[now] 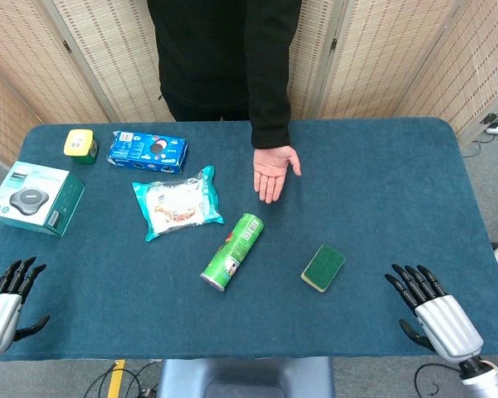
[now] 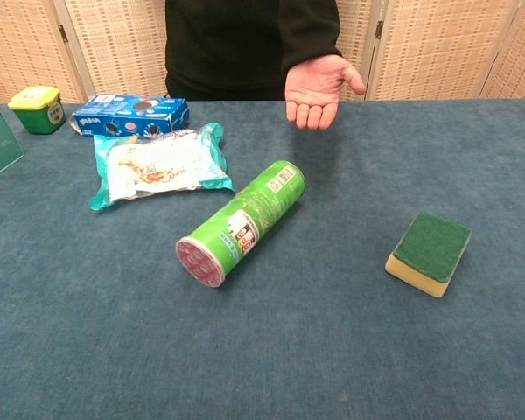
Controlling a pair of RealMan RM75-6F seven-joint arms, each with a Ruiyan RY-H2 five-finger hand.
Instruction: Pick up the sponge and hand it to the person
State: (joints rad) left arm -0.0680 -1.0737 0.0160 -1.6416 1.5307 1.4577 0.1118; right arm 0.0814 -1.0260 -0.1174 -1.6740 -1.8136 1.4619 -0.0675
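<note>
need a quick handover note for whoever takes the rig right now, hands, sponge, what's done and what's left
Left hand: at the near left table edge, fingers apart, holding nothing.
Right hand: at the near right edge, fingers apart, holding nothing.
Sponge: green side up, flat on the blue table, untouched, right of the green can lying on its side, and nearer the right hand.
Person's hand: palm up over the far middle of the table, waiting.
Done: nothing yet.
Left: reach, probably with the right hand, grasp the sponge, lift it and carry it to the open palm.
</note>
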